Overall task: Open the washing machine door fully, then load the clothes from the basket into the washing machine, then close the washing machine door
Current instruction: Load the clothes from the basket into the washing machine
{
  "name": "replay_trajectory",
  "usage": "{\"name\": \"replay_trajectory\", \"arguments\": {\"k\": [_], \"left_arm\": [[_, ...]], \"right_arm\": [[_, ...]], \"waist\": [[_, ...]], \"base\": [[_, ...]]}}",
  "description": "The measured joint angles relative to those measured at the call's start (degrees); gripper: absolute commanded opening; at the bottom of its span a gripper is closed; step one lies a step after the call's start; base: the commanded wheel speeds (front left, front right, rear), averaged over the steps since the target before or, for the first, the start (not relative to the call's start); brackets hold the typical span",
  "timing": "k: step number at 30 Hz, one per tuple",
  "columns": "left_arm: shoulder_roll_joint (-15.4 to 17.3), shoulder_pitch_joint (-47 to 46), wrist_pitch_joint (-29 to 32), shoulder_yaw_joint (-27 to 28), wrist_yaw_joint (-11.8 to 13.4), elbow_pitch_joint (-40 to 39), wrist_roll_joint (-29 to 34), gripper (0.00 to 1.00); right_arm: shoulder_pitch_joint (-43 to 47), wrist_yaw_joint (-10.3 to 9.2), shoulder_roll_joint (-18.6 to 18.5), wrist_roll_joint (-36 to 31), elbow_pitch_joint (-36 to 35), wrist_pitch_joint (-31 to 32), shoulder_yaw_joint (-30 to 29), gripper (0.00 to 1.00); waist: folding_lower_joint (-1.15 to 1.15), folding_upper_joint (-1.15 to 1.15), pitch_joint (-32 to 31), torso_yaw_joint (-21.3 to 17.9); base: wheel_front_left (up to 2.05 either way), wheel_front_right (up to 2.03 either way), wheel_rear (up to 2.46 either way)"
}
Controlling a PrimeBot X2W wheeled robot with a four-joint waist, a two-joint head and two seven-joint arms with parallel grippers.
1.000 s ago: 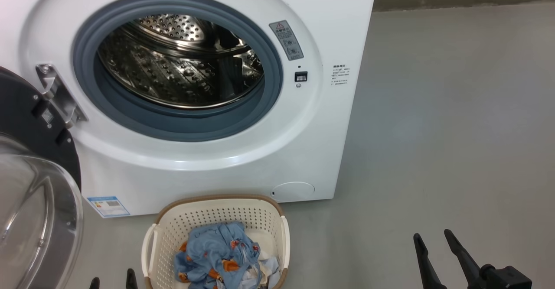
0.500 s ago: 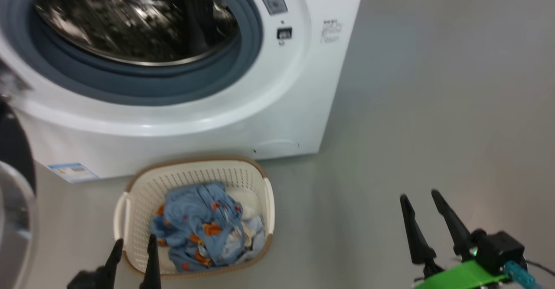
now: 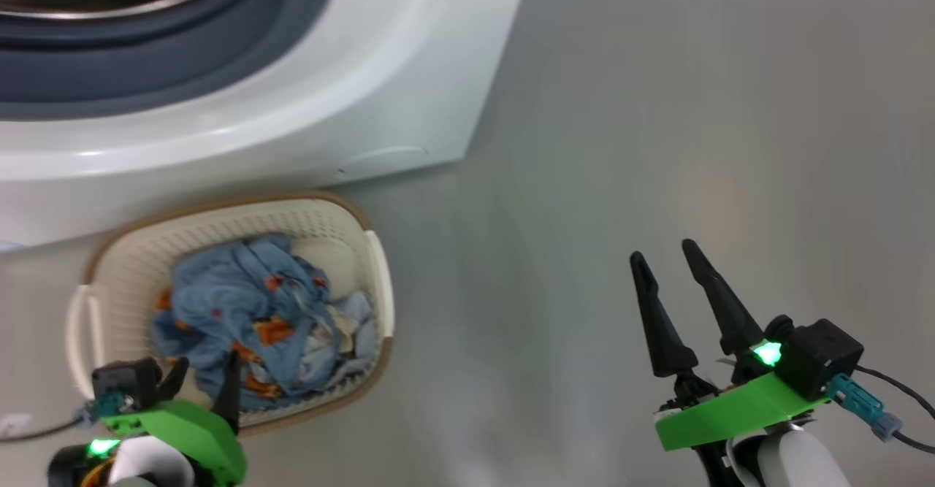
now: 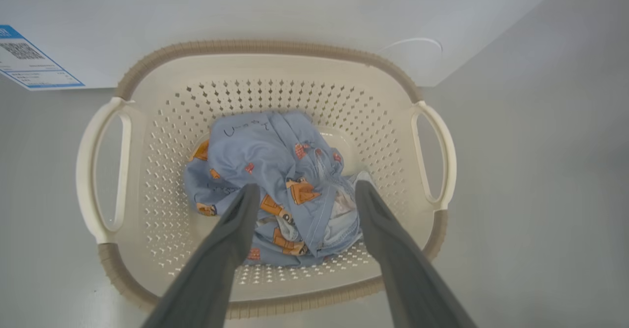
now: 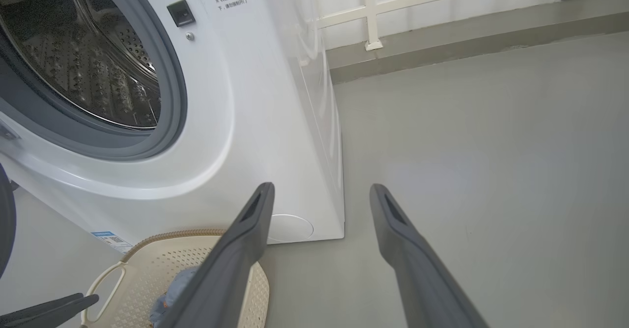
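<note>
The washing machine (image 5: 245, 97) on smooth grey floor (image 5: 491, 170), white railing (image 5: 373, 8) behind; left gripper (image 4: 305, 188) and right gripper (image 5: 322, 188), jaws apart.

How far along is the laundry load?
Done: the door is swung aside and the washing machine stands open. In hand: the open left pincer hangs over the clothes in the basket, gripping nothing. Left: loading every garment, then closing the door.

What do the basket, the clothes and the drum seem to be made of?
The basket: matte cream plastic, apparently, with moulded holes. The clothes: soft light blue fabric, creased and folded. The drum: shiny metal, probably steel, perforated and reflective.
</note>
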Motion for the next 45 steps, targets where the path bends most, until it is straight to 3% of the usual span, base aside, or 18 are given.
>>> {"name": "replay_trajectory", "arguments": {"k": [5, 20, 45], "left_arm": [[3.0, -4.3, 3.8, 0.0, -0.5, 7.0, -0.7, 1.0], [9.2, -18.5, 4.5, 2.0, -1.0, 19.0, -3.6, 1.0], [14.9, -34.4, 4.9, -0.3, -0.5, 30.9, -2.8, 1.0]], "right_arm": [[-1.6, 0.0, 0.0, 1.6, -0.1, 0.0, 1.7, 1.0], [-4.0, 0.0, 0.1, 2.9, -1.8, 0.0, 2.5, 1.0], [-6.3, 0.0, 0.4, 3.0, -5.9, -0.4, 2.6, 1.0]], "waist": [[0.0, 0.0, 4.3, -3.0], [0.0, 0.0, 16.1, -9.5], [0.0, 0.0, 28.0, -13.0]], "base": [[0.0, 0.0, 0.0], [0.0, 0.0, 0.0], [0.0, 0.0, 0.0]]}}
